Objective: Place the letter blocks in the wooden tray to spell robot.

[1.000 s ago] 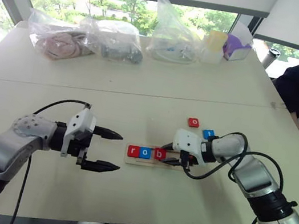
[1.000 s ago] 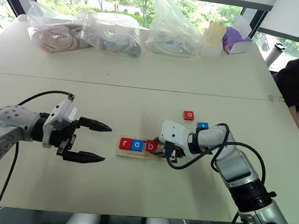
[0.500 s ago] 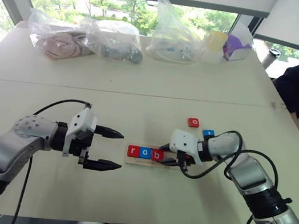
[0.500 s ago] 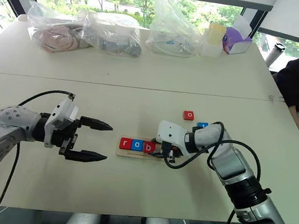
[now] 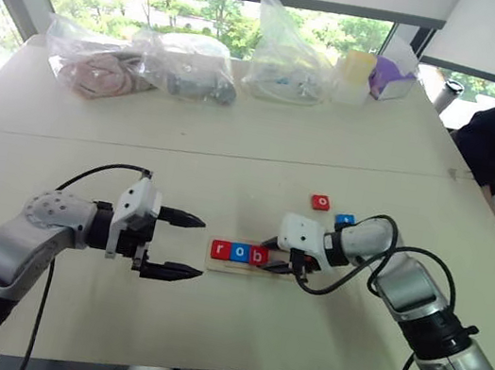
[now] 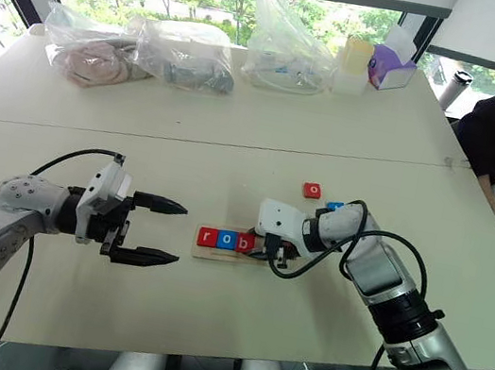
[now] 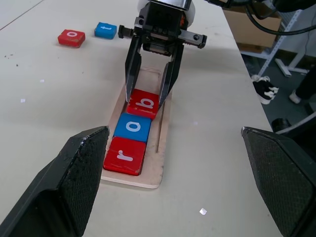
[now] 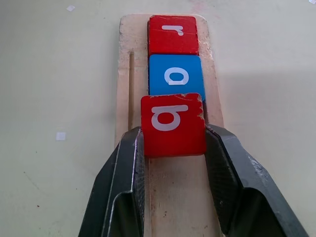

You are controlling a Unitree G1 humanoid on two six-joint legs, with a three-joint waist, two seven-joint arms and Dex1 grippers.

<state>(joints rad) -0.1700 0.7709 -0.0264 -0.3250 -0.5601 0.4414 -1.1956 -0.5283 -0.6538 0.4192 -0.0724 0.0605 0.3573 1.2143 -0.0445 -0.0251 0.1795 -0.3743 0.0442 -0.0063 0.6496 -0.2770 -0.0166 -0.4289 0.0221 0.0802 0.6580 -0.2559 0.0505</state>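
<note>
I see the wooden tray (image 7: pixel 163 129) lying on the table (image 5: pixel 268 122) between the two arms. Three letter blocks sit in its channel in a row: red "r" (image 7: pixel 125 155), blue "o" (image 7: pixel 133 127) and red "b" (image 7: pixel 143 103). The "b" sits slightly skewed against the "o" (its edge overlaps the "o" in the right wrist view). The right gripper (image 8: pixel 174 148) reaches down over the tray with one finger on each side of the "b"; the fingers are close to the block's sides, and I cannot tell whether they are pressing it or just clear of it. Two more blocks lie on the table beyond the tray, well apart from it: red "o" (image 5: pixel 320 202) and a blue one (image 5: pixel 345 219) beside it. The left gripper (image 5: pixel 174 245) hovers near the tray's "r" end, fingers spread wide and holding nothing.
</note>
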